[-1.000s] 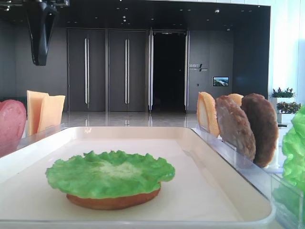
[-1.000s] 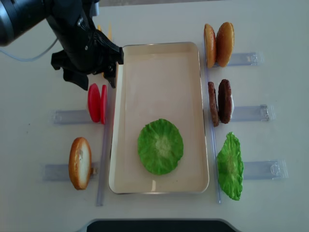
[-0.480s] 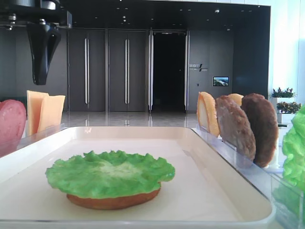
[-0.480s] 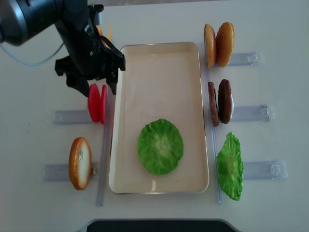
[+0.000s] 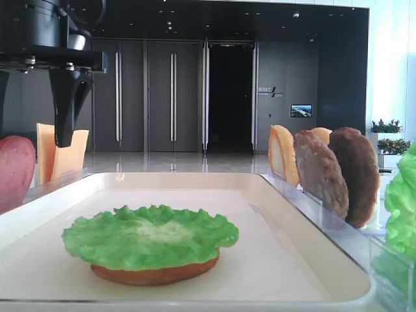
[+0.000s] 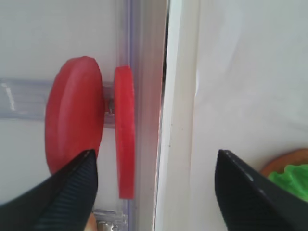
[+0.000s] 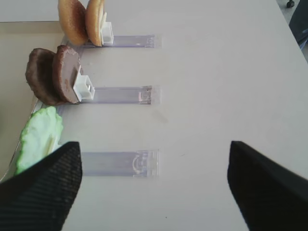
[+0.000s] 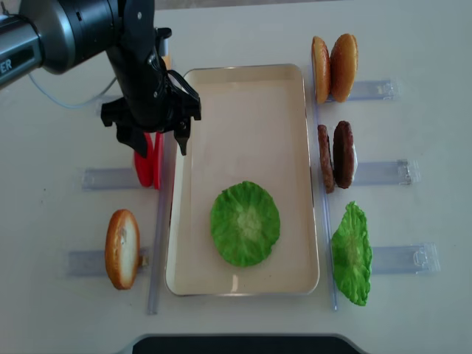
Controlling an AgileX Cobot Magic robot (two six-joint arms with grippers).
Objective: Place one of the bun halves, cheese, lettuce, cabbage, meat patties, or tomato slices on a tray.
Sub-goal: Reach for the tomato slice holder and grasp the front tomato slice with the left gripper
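A lone bun half (image 8: 122,248) stood on edge at far left of the surface (image 8: 59,221). Left end effector (image 8: 156,139) hung wide open, empty, over the tomato slices (image 6: 94,127) – both upright in their holder beside the tray (image 8: 243,88). Lettuce (image 8: 245,223) lay on a bun half inside the tray. Patties (image 8: 335,155) stood right of it – right end effector (image 7: 154,192) open, holding nothing.

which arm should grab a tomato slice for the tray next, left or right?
Left. The left gripper hangs open right above the tomato slices, which stand beside the tray on that side. The right gripper is open at the near right, by the spare lettuce.
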